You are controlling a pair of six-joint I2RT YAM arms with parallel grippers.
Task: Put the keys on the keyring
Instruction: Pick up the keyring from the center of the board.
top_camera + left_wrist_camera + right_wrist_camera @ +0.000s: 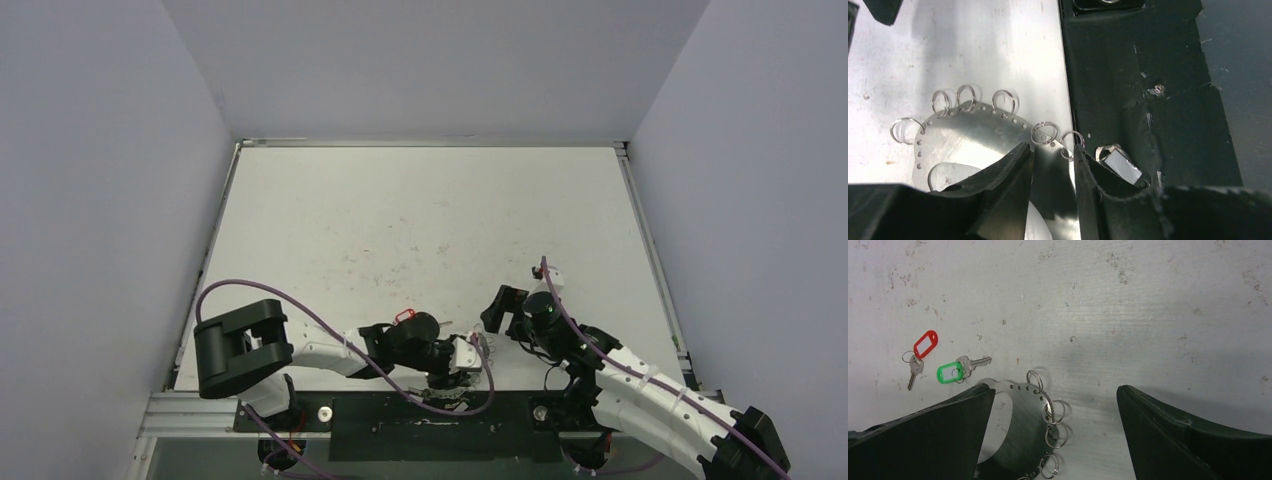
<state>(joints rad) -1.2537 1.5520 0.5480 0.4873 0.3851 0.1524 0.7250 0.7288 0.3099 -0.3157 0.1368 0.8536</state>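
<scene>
Left arm point(320, 350) folded low, wrist pointing right, left gripper point(1052, 150) jaws partway apart (contact unclear). Right arm point(620, 385) angled up-left, right gripper point(1055, 390) jaws spread wide.

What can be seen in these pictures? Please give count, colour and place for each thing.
red-tagged key: one, silver with red tag, on the table, apart from the keyring
green-tagged key: one, silver with green tag, between red-tagged key and keyring
keyring: one, grey metal plate fringed with split rings, by the table's near edge
table: one, white, scuffed
black strip: one, along table's near edge
small white-faced piece: one, on the black strip
walls: three, pale grey, around the table
left gripper: one, black, astride the keyring's rim
right gripper: one, black, wide open, near the keyring
</scene>
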